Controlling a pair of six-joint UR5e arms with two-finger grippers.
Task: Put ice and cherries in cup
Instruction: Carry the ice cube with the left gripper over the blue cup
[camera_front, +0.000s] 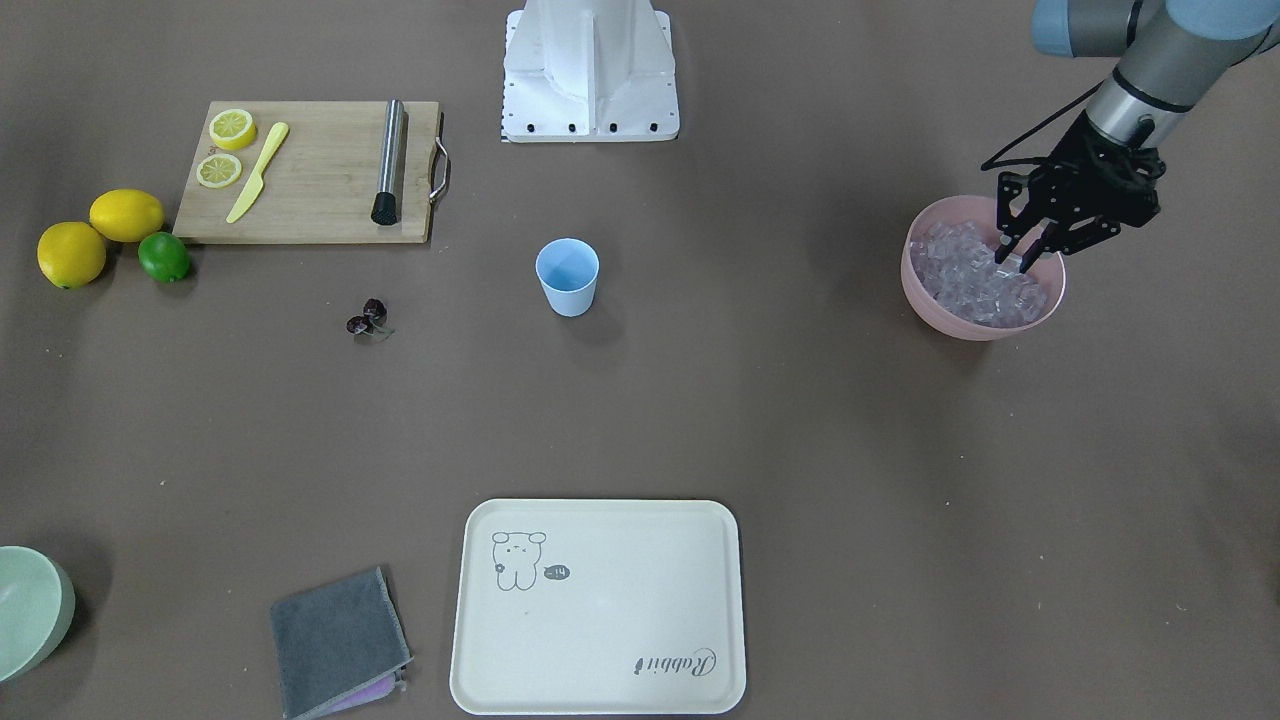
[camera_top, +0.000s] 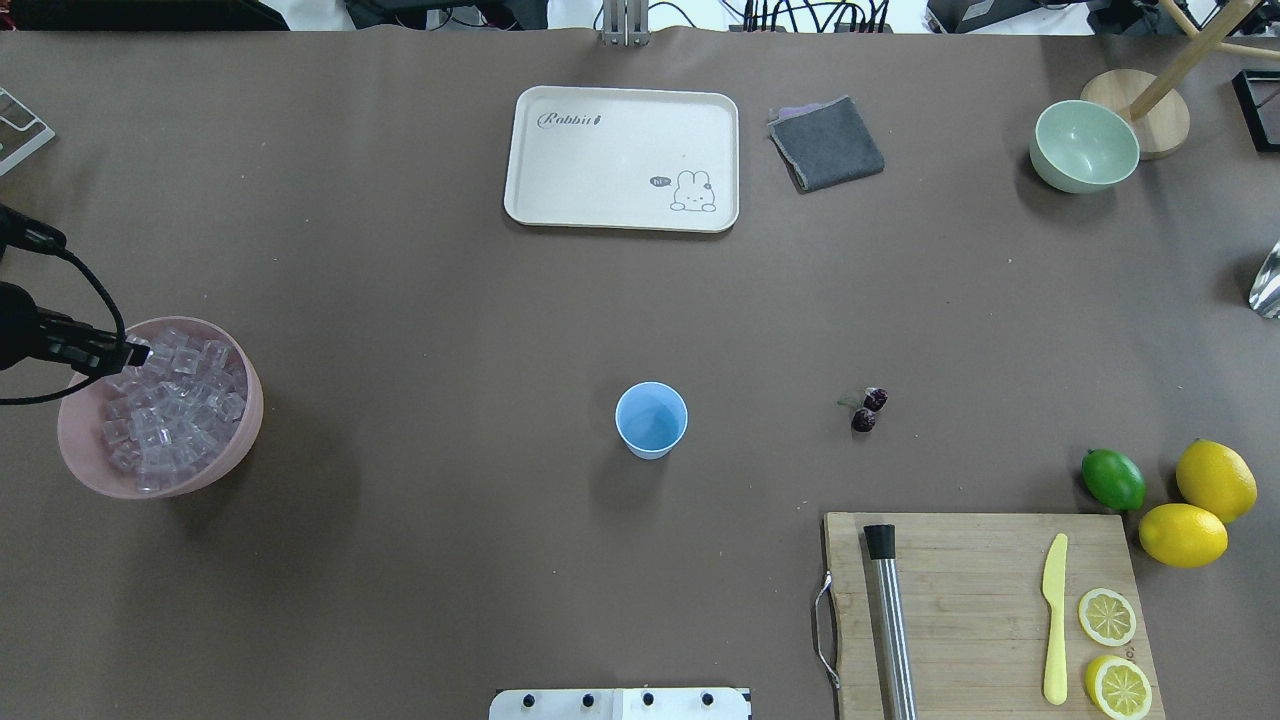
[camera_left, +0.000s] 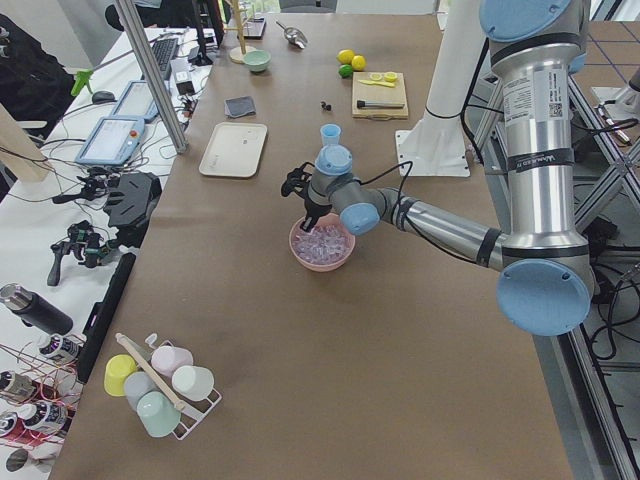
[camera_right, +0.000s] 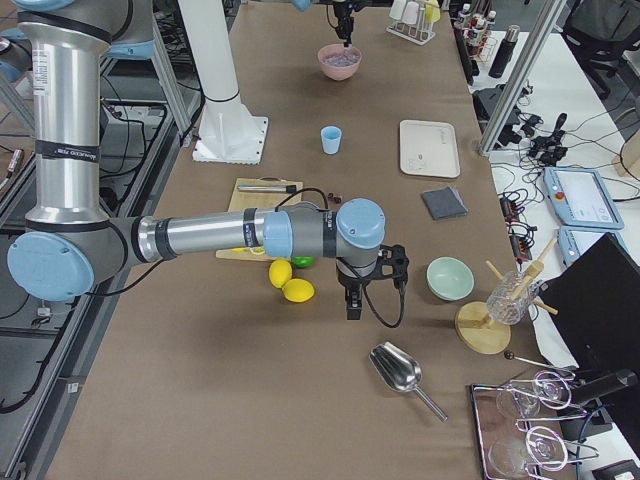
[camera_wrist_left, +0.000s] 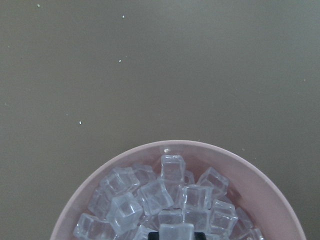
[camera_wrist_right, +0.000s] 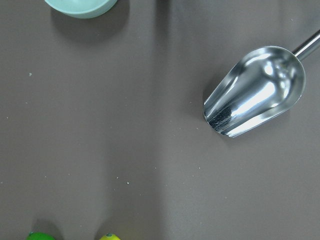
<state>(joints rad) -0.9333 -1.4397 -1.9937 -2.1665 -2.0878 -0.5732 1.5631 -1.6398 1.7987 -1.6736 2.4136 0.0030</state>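
Note:
The light-blue cup (camera_front: 567, 277) stands upright mid-table, with nothing visible inside it. The cherries (camera_front: 367, 320) lie on the table apart from it, toward the cutting board side. The ice (camera_front: 975, 280) fills a pink bowl (camera_front: 915, 285) on the table's left-arm side. My left gripper (camera_front: 1018, 262) hangs over that bowl's rim, fingers close together; in the left wrist view one ice cube (camera_wrist_left: 176, 232) sits between them at the bottom edge. My right gripper (camera_right: 352, 308) shows only in the exterior right view, pointing down near the lemons; I cannot tell whether it is open or shut.
A cream tray (camera_front: 600, 650) and a grey cloth (camera_front: 335, 640) lie opposite the robot base. A cutting board (camera_front: 310, 200) carries lemon slices, a yellow knife and a steel muddler. Two lemons (camera_front: 100, 235), a lime (camera_front: 163, 257), a green bowl (camera_front: 25, 610) and a metal scoop (camera_wrist_right: 255, 92) sit at the right-arm end.

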